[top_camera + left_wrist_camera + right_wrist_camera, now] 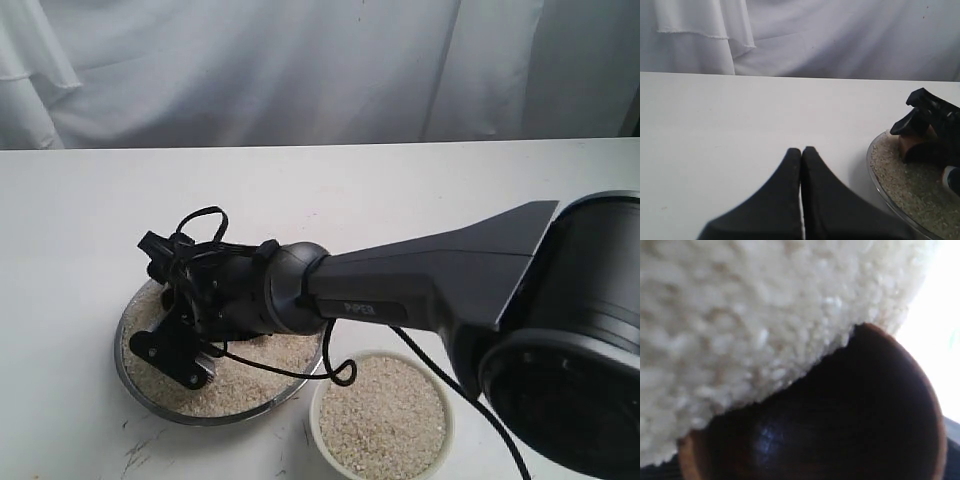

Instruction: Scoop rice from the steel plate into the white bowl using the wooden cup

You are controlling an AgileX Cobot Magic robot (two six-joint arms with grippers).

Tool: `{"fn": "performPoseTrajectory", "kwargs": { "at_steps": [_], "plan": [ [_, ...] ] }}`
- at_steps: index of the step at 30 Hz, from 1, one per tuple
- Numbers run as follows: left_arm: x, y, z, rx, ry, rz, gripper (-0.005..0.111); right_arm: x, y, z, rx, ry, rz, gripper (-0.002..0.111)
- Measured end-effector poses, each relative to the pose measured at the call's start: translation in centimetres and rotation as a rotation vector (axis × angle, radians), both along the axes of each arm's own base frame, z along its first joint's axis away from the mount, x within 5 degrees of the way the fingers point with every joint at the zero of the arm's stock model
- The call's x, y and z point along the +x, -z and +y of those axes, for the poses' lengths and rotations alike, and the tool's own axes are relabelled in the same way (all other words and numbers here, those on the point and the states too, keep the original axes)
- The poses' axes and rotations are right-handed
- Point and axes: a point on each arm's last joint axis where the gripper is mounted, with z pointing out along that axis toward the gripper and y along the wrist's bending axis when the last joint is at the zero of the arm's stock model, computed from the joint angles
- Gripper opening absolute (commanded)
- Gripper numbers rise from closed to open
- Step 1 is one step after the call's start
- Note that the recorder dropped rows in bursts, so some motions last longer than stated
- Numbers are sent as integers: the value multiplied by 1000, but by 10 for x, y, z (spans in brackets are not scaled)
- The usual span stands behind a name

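Note:
The steel plate (pixel 150 396) lies at the front left of the table, covered in rice (pixel 245 388). My right gripper (pixel 166 270) reaches across over the plate's far left side and is shut on the wooden cup, which the exterior view hides behind the fingers. In the left wrist view the reddish-brown cup (pixel 913 145) shows between black fingers (pixel 920 101), dipped into the plate's rice (pixel 905 186). The right wrist view looks into the cup's dark inside (pixel 840 415), its mouth against rice (pixel 740 315). The white bowl (pixel 316 416) beside the plate holds rice. My left gripper (pixel 801 151) is shut and empty, over bare table.
The right arm's thick dark body (pixel 560 330) fills the front right and passes over the bowl's far side. A black cable (pixel 340 376) loops down between plate and bowl. A white curtain (pixel 300 60) hangs behind the table's back edge.

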Motion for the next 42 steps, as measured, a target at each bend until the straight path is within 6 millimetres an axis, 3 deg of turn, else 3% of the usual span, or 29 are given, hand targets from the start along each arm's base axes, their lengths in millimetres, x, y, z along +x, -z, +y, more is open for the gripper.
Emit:
{"fn": "performPoseTrajectory", "kwargs": {
  "at_steps": [6,18,26,37,42],
  "plan": [
    [0,0,0,0,0,0,0,-10,-8,-6,-6,78,197,0],
    [0,0,0,0,0,0,0,16,-15,-18,120,197,431,0],
    [0,0,0,0,0,0,0,23,-22,-23,125,237,475,0],
    [0,0,0,0,0,0,0,29,-96,-37,204,274,281,0],
    [0,0,0,0,0,0,0,20,-110,-58,186,287,244,0]
  ]
}}
